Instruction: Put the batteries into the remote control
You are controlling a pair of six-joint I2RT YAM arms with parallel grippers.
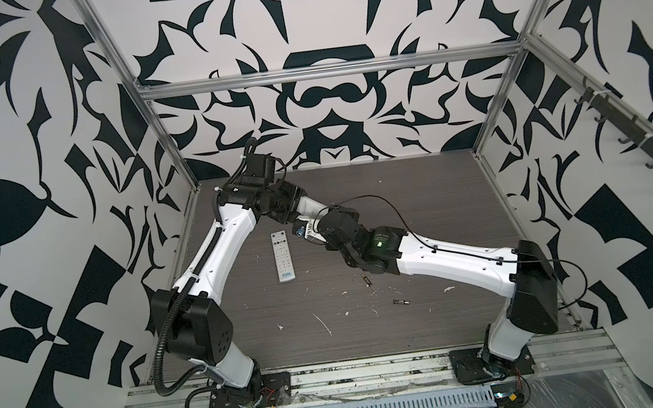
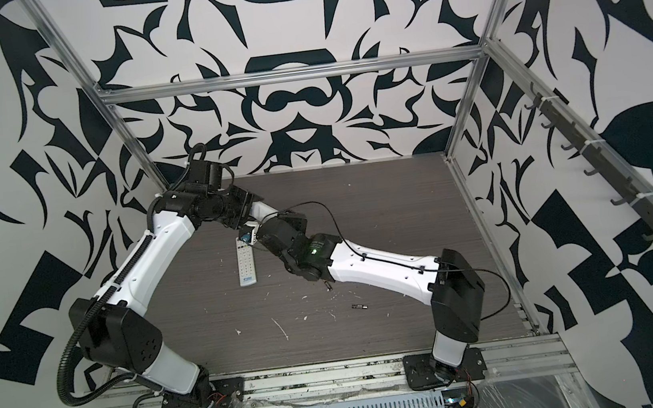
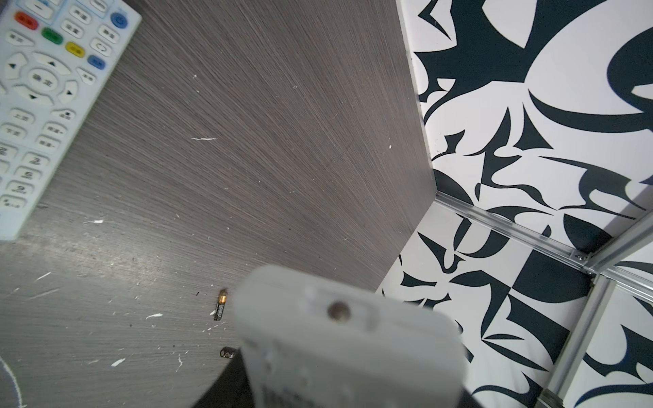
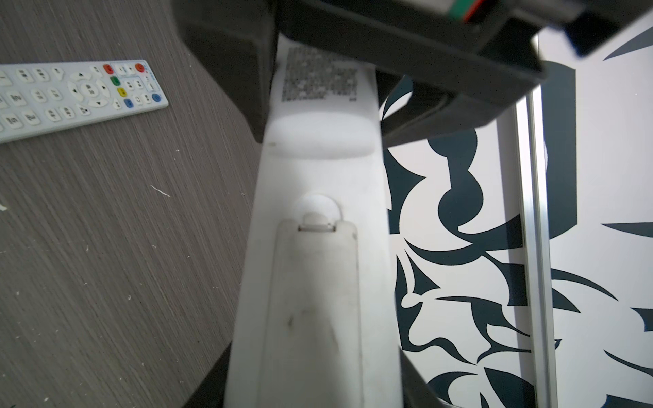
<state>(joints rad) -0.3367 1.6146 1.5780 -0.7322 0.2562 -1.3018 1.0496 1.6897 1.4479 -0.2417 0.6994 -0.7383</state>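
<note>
**Location.** The remote control [image 4: 318, 169] is raised off the bench [image 1: 463, 206], carried between your two arms over the middle of it. In both top views the wrists hide most of it.

**End effectors.** The left end effector [image 4: 321, 92] is clamped across the labelled part, with its fingers hard on both long edges. The right end effector [image 4: 316, 353] flanks the cover end with its fingers against both edges. I judge that a grip as well.

**Orientation.** The long axis runs straight from one end effector to the other. The back faces the right wrist camera. The front end [image 3: 339, 311], marked by a small dark dot, projects past the left fingers. The battery cover [image 4: 314, 300] is still seated, with its latch tab [image 4: 317, 219] toward the left end effector.

**Step in hand.** You are presenting the compartment, and nothing is loaded. The next move calls for one end effector to hold firm while the other lets go and works the tab to free the cover.

**Batteries.** Two are in sight, flat on the bench by the right arm.
- The nearer battery [image 1: 400, 301] lies crosswise in the open.
- The farther battery [image 1: 366, 280] lies on a slant, close under the right forearm.
- I cannot see any others.

**Other.** A second remote [image 1: 282, 256] lies buttons-up with its long axis running near to far.
</note>
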